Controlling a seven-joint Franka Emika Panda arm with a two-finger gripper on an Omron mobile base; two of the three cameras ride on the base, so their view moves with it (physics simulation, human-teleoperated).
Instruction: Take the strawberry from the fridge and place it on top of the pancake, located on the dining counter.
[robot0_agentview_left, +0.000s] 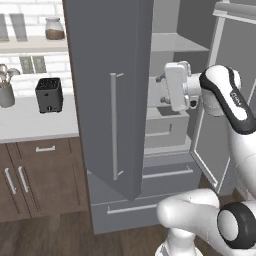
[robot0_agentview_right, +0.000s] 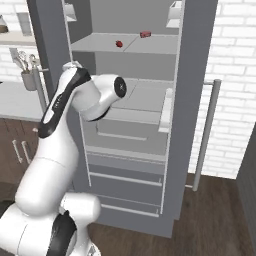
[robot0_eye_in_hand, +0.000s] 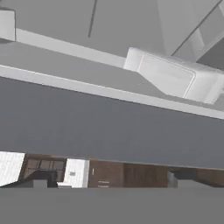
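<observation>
My white, dark-jointed arm rises from the lower right of the left base view, elbow bent at upper right, forearm reaching left. My two-finger gripper (robot0_agentview_left: 163, 90) sits at centre right, jaws spread wide, holding nothing.

A kitchen: open grey fridge (robot0_agentview_left: 107, 100), brown cabinets (robot0_agentview_left: 35, 177), white-brick wall (robot0_agentview_right: 235, 75), utensil jar (robot0_agentview_left: 6, 92).

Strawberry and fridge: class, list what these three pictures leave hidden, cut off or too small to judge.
- Strawberry: right base view, too small to show shape or stem.
- Small red thing on the same shelf: too small to identify.
- Fridge interior: left base view, mostly hidden behind the open door.
- End effector: left base view, fingers too small to show detail.
</observation>
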